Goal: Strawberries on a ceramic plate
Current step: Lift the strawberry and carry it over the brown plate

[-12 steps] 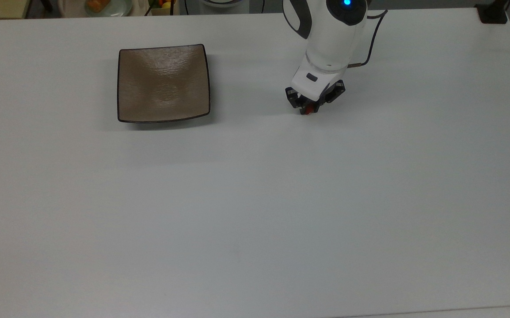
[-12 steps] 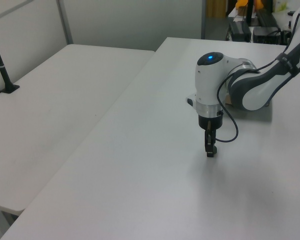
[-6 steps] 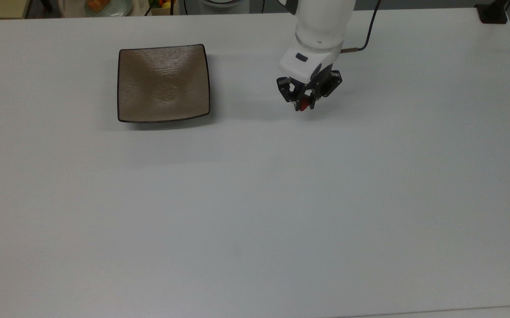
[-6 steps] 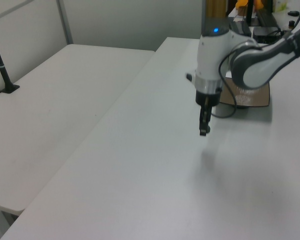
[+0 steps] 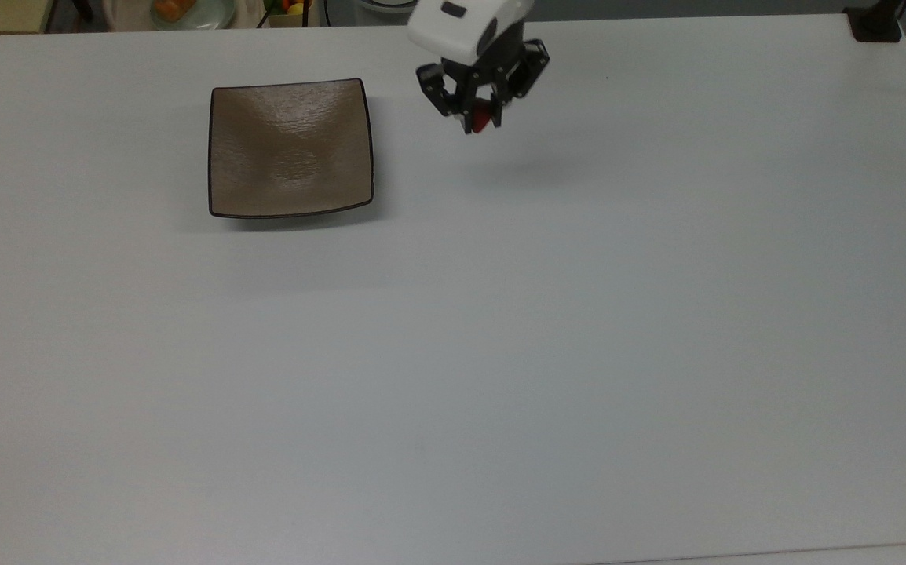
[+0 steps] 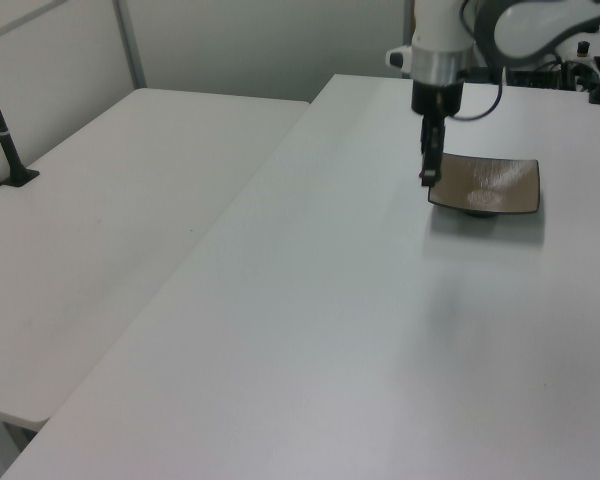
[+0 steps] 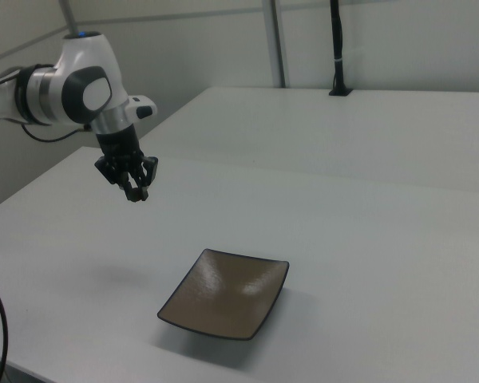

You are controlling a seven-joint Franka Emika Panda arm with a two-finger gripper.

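My gripper (image 5: 481, 119) hangs well above the white table (image 5: 500, 353), shut on a small red strawberry (image 5: 483, 121) that pokes out between the fingertips. The square tan-brown ceramic plate (image 5: 290, 147) with its thin dark rim lies bare on the table, to the top view's left of the gripper. In the left view the gripper (image 6: 427, 179) hangs just left of the plate (image 6: 486, 186). In the right view the gripper (image 7: 136, 192) is high up and to the left of the plate (image 7: 227, 293); the strawberry is too small to make out there.
The arm's white wrist (image 5: 462, 20) reaches in from the top view's upper edge. A second white table (image 6: 110, 220) adjoins on the left view's left, with a black post (image 6: 2, 130) on it. Cluttered items (image 5: 186, 9) sit beyond the table's far edge.
The gripper rose off the table with the strawberry and moved toward the top view's upper left, closer to the plate. The plate has not moved.
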